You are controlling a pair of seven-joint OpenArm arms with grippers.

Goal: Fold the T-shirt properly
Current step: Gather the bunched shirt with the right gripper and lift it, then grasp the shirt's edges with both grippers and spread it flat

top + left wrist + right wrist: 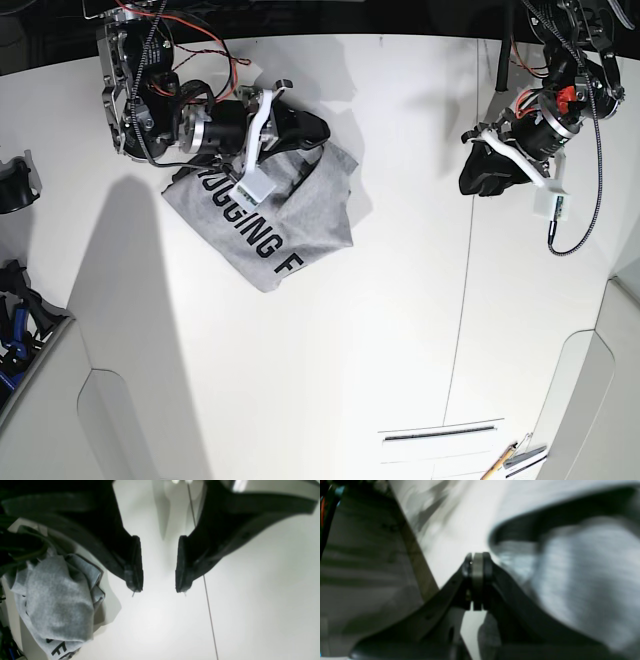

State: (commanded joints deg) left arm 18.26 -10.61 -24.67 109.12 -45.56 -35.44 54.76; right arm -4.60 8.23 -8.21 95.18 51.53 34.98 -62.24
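Observation:
The heather-grey T-shirt (pixel 270 220) lies bunched and crumpled at the back left of the white table, black lettering facing up. My right gripper (pixel 303 131) sits at the shirt's upper edge. In the right wrist view its fingers (pixel 477 580) are pressed together with a thin pale strip between them, and blurred grey cloth (pixel 582 585) fills the right side. My left gripper (pixel 480 172) hovers over bare table at the back right, well apart from the shirt. It stands open (pixel 158 588) with nothing between its pads. The T-shirt (pixel 57 600) shows at the left of that view.
A thin seam (pixel 465 300) runs front to back through the table (pixel 380 330). Dark clutter (pixel 15 185) and blue items (pixel 15 330) sit beyond the left edge. An orange tool (pixel 505 462) lies at the front right corner.

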